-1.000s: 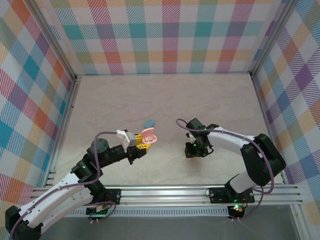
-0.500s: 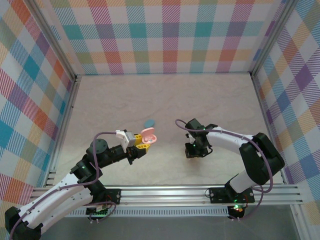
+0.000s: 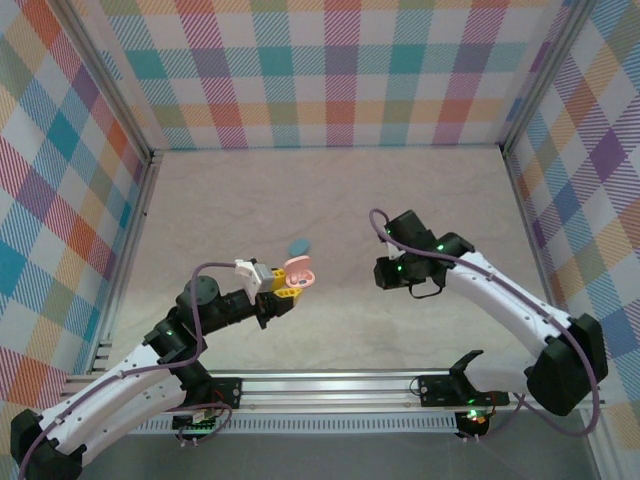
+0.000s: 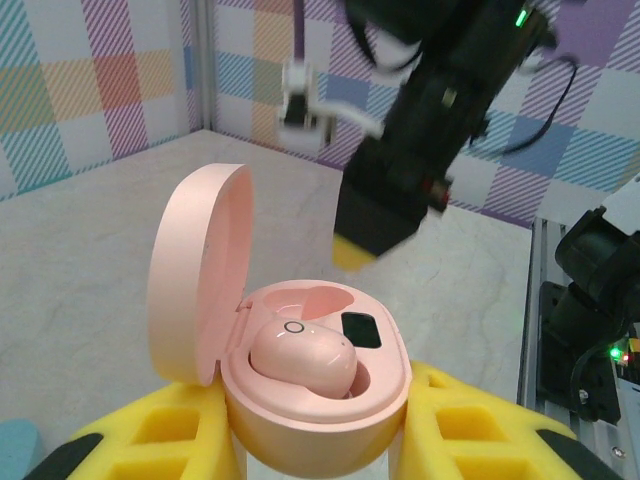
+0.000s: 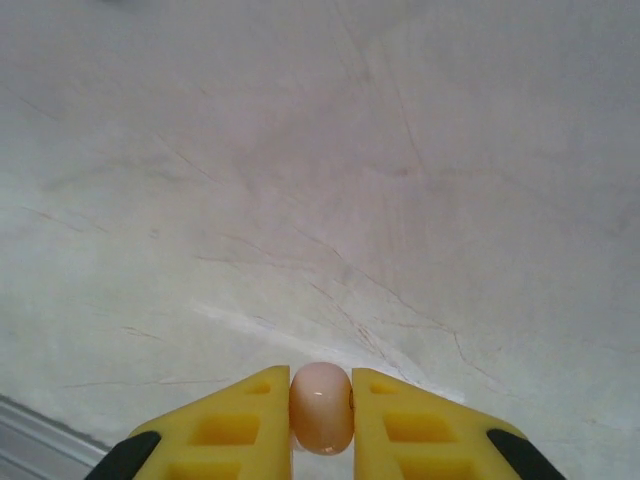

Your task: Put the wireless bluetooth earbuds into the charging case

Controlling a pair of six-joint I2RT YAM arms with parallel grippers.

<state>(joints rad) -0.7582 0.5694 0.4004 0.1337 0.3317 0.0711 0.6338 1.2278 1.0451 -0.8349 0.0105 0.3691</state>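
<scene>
My left gripper (image 4: 315, 445) is shut on the pink charging case (image 4: 318, 405), held up between its yellow fingers (image 4: 150, 440). The case's lid (image 4: 195, 270) stands open, and one pink earbud (image 4: 300, 358) sits in the near socket. In the top view the case (image 3: 298, 270) hangs left of centre above the table. My right gripper (image 5: 321, 380) is shut on a second pink earbud (image 5: 322, 410), pinched between its yellow pads above the bare table. In the top view the right gripper (image 3: 390, 275) is to the right of the case, apart from it. In the left wrist view it (image 4: 385, 215) hangs beyond the case.
A light blue oval piece (image 3: 298, 245) lies on the table just behind the case; its edge (image 4: 15, 450) shows at the lower left of the left wrist view. Plaid walls (image 3: 340, 70) close in three sides. A metal rail (image 3: 330, 385) runs along the front.
The right gripper has closed on the pink earbud and risen off the table, its arm swinging up and outward. The left arm and the case have stayed still.
</scene>
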